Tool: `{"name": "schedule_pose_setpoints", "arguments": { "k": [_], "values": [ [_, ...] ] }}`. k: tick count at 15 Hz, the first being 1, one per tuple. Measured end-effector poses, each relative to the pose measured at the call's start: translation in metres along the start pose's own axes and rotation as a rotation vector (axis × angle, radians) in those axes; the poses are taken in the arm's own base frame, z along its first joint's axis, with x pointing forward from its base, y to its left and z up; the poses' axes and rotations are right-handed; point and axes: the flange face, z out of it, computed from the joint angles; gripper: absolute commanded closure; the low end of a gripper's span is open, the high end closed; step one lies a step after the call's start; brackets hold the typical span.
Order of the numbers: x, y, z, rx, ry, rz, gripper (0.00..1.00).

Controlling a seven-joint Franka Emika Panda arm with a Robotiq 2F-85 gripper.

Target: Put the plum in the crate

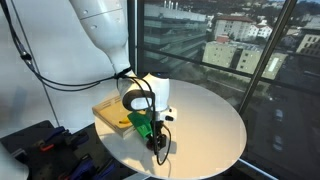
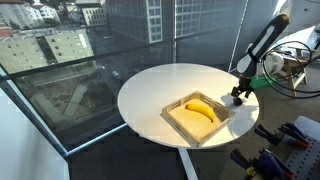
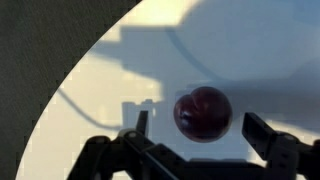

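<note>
The plum (image 3: 203, 112), small, round and dark reddish-purple, lies on the white round table and shows in the wrist view between the two fingers. My gripper (image 3: 200, 128) is open around it, with a gap on each side. In both exterior views the gripper (image 1: 158, 143) (image 2: 238, 97) hangs low over the table near its edge, and the plum shows small and dark at the fingertips in the second. The crate (image 2: 178, 124) (image 1: 104, 111), a shallow light-wood tray, sits on the table beside the gripper and holds a yellow banana (image 2: 201, 109).
The round white table (image 1: 205, 125) stands by large windows. Black cables (image 2: 285, 85) trail from the arm. Dark equipment (image 1: 40, 145) lies on the floor beside the table. The table edge is close to the gripper (image 3: 60, 110).
</note>
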Motion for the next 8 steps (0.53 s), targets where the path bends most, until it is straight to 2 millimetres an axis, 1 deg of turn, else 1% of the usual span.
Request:
{"name": "schedule_pose_setpoints", "arguments": {
  "k": [4, 8],
  "values": [
    [-0.0009, 0.001, 0.002, 0.0, -0.004, 0.003, 0.67],
    [0.0003, 0.0012, 0.0013, 0.0, -0.001, 0.003, 0.69]
  ]
}}
